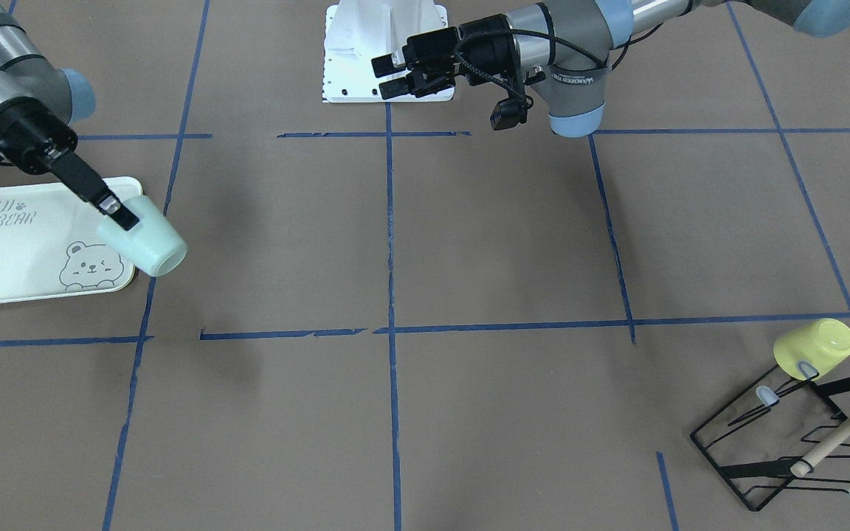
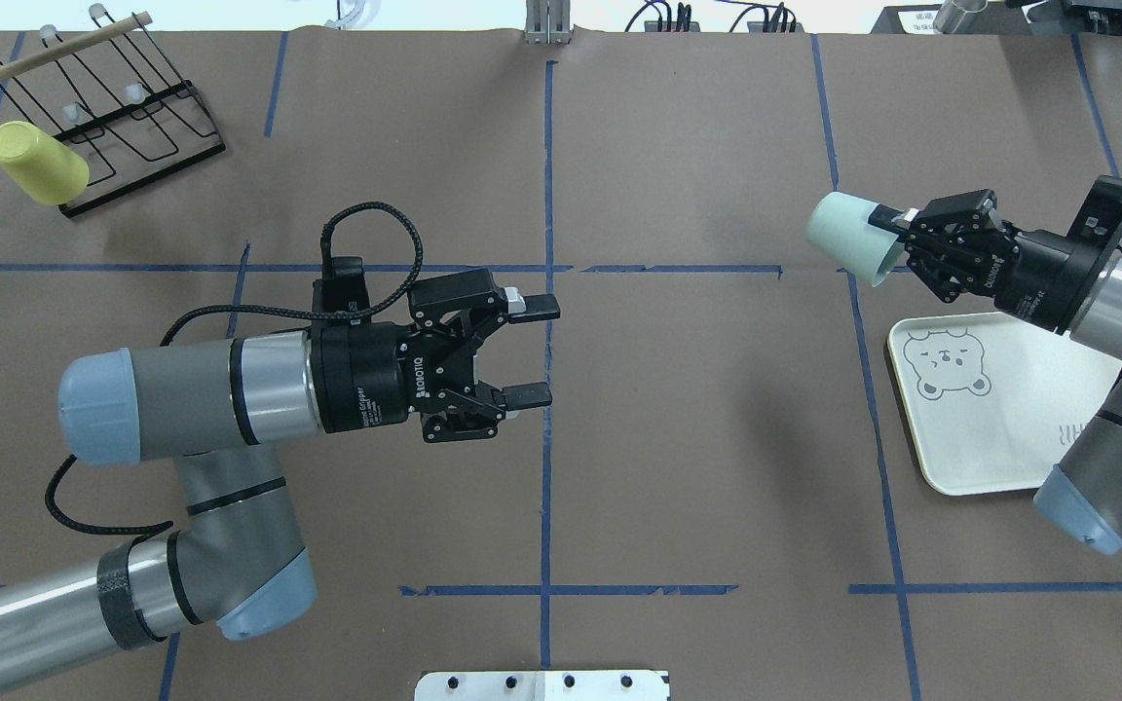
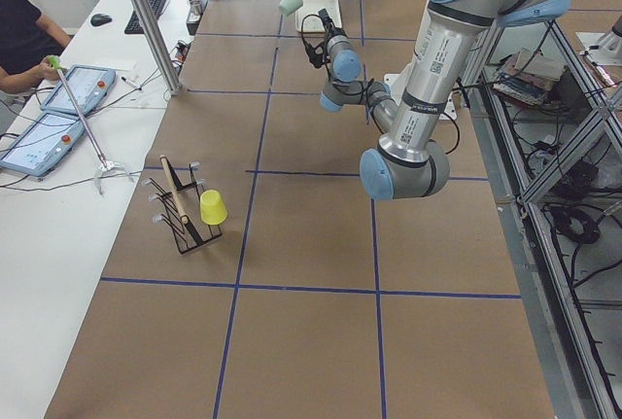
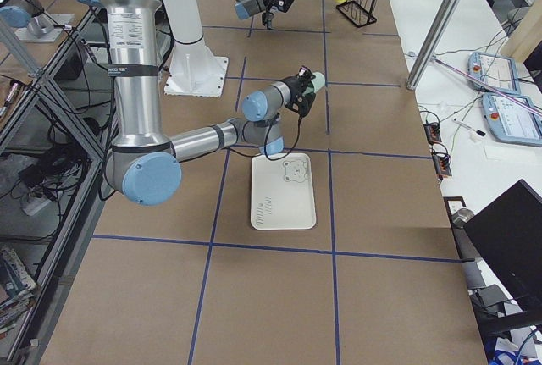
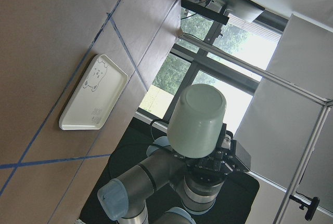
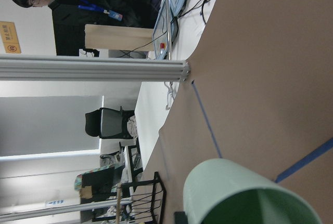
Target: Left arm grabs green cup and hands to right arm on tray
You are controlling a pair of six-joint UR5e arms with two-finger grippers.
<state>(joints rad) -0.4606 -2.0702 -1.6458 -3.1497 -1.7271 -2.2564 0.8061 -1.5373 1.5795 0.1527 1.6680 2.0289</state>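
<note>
The green cup [image 2: 843, 239] is held on its side in the air by my right gripper [image 2: 894, 237], which is shut on the cup's rim. It hangs just past the far corner of the cream tray [image 2: 1009, 428] with the bear drawing. In the front-facing view the cup [image 1: 146, 240] sits off the tray's [image 1: 12, 258] edge, in my right gripper [image 1: 119, 210]. My left gripper [image 2: 537, 352] is open and empty above the middle of the table, pointing toward the right arm. The left wrist view shows the cup [image 5: 197, 120] from its base.
A yellow cup [image 2: 37, 164] hangs on a black wire rack [image 2: 123, 107] at the far left corner. The robot's white base plate [image 2: 542, 684] is at the near edge. Blue tape lines cross the brown table.
</note>
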